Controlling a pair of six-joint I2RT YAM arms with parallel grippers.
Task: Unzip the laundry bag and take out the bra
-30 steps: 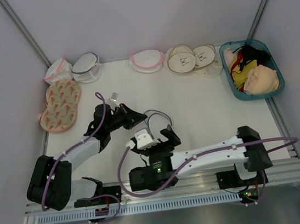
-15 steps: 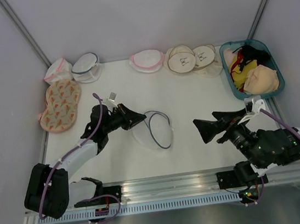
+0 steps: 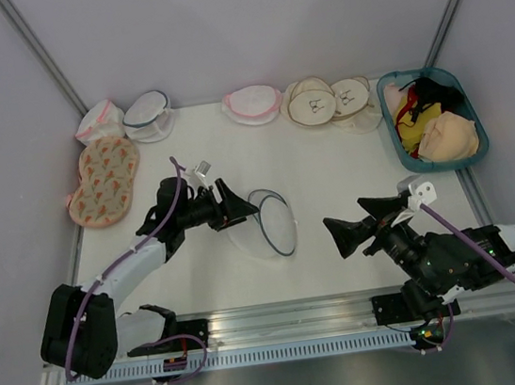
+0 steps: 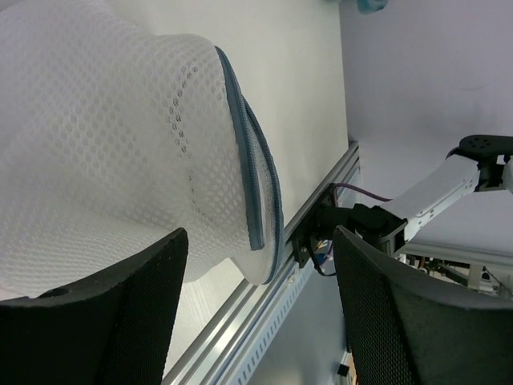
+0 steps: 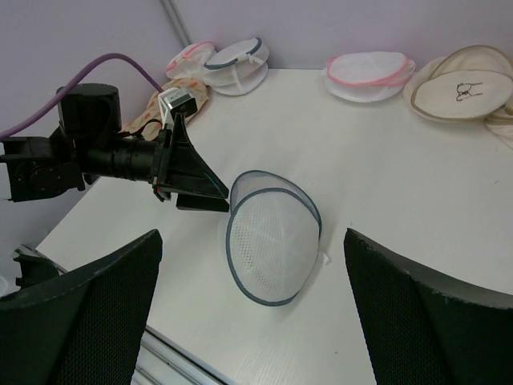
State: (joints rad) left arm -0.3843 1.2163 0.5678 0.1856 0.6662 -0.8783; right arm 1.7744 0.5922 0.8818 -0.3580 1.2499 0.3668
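Note:
The laundry bag point(image 3: 271, 223), white mesh with blue-grey zipper trim, lies on its side in the middle of the table; its flap point(image 5: 276, 186) stands open and nothing shows inside it. My left gripper point(image 3: 245, 214) is open at its left rim, holding nothing, and the mesh point(image 4: 104, 136) fills the left wrist view just ahead of the fingers. To the bag's right and apart from it, my right gripper point(image 3: 345, 216) is open and faces it. The peach bra point(image 3: 449, 137) lies in the teal basket point(image 3: 391, 132) at the far right.
Along the back edge lie a pink-trimmed bag point(image 3: 100, 120), a dark-trimmed mesh bag point(image 3: 149, 115), another pink-trimmed bag point(image 3: 253, 104) and beige round bags point(image 3: 313, 102). A patterned bag point(image 3: 104, 179) lies at the left edge. Red and yellow garments point(image 3: 410, 131) share the basket.
My left gripper has opened and let go of the bag's rim. The right arm swung from over the bag to the right side, its gripper still open.

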